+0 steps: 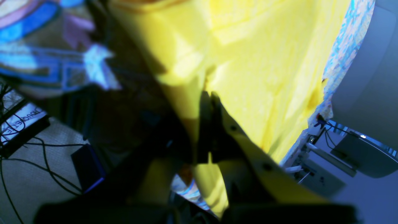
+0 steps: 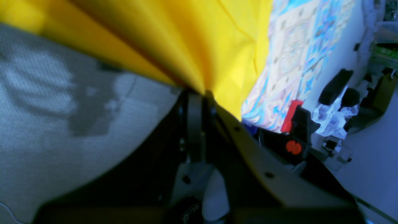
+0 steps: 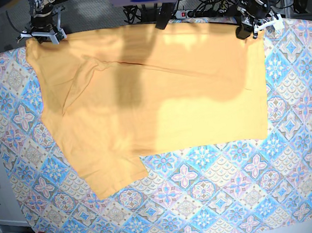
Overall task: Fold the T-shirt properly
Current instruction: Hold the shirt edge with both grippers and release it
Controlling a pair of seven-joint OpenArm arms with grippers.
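Note:
The yellow-orange T-shirt [image 3: 155, 100] lies spread on the table, its top edge pulled to the far side and one sleeve reaching the near left. No lettering shows on the shirt. My right gripper [image 3: 44, 36], at the far left in the base view, is shut on the shirt's far-left corner; the right wrist view shows its jaws [image 2: 199, 91] pinching bunched shirt fabric [image 2: 202, 40]. My left gripper [image 3: 250, 29], at the far right, is shut on the far-right corner; in the left wrist view its closed fingertips [image 1: 208, 95] clamp the shirt [image 1: 255, 62].
A blue-pink tile-patterned cloth [image 3: 216, 198] covers the table and shows in both wrist views [image 1: 345, 46] [image 2: 295, 56]. Cables and a power strip [image 3: 191, 8] lie behind the far edge. A black clamp [image 3: 164, 16] and a red clamp [image 2: 292, 115] hold the cloth.

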